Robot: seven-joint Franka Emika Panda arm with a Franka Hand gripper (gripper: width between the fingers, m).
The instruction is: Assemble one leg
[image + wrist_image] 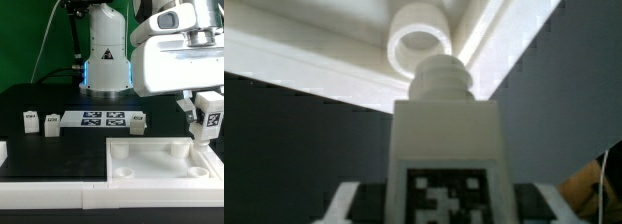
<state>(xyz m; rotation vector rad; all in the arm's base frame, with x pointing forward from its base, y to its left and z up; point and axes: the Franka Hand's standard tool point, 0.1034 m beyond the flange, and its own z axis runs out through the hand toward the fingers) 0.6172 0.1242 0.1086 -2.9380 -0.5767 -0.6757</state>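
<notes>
My gripper (208, 118) is shut on a leg (209, 123), a small white block with a black-and-white tag, and holds it upright just above the far right corner of the large white tray (130, 166). In the wrist view the held leg (446, 140) fills the middle between my fingers (349, 198), its round peg pointing at a round corner socket (420, 42) of the tray. Three more legs stand on the black table: one (31, 121), a second (52, 121) beside it, and a third (138, 122).
The marker board (103, 120) lies flat between the loose legs. A white and blue robot base (105, 55) stands at the back. A white block (3, 152) sits at the exterior view's left edge.
</notes>
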